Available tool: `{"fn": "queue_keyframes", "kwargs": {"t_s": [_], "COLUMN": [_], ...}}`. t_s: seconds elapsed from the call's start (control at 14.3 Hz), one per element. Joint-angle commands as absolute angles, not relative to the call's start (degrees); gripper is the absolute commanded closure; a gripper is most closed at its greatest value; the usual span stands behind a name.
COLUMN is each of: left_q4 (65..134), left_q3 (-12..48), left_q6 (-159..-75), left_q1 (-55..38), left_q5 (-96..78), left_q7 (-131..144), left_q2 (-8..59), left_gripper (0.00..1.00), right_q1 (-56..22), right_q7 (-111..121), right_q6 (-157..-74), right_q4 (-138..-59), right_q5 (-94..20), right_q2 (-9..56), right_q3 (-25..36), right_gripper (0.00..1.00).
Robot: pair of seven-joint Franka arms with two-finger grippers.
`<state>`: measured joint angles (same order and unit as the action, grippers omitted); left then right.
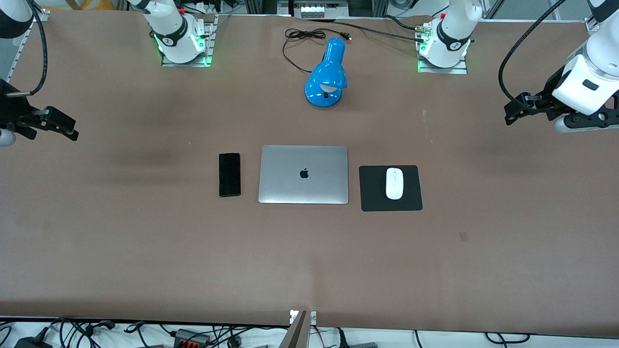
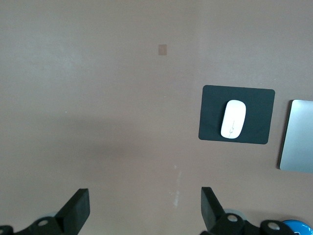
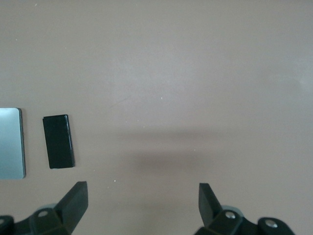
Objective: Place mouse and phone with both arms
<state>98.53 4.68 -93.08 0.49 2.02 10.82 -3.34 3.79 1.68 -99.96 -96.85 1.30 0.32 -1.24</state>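
One mouse [image 1: 394,183], one phone [image 1: 229,174], one laptop [image 1: 303,174], one lamp [image 1: 327,73]

One mouse [image 1: 394,183], one phone [image 1: 229,174], one laptop [image 1: 303,174], one pad [image 1: 390,188], one lamp [image 1: 327,74]

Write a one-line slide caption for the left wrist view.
Open left gripper over bare brown table; small white oval mouse on square black pad, beside silver laptop.
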Motion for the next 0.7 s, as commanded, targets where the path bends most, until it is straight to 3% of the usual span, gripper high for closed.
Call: {"fn": "queue_keyframes", "kwargs": {"t_s": [0.0, 0.63], "left_q4": [96.9, 96.9], "left_q3": [4.3, 4.2], "left_q6": [-91.8, -91.8], "left_q1": [0.7, 0.7], "left_q5": [0.8, 0.7], "left_q7": [9.4, 9.4], "left_q2": [-2.6, -2.6], "left_gripper": [0.00, 0.00], "right_q1": [3.8, 3.8], "right_q7": [2.4, 2.6], "right_q6": [-100.6, -99.9], "right_q4": [-101.2, -101.2], "right_q5": [0.7, 0.8], "right_q2": [-3.3, -3.4], "right_q3": [-1.2, -1.5], "right_gripper": [0.00, 0.00]}}
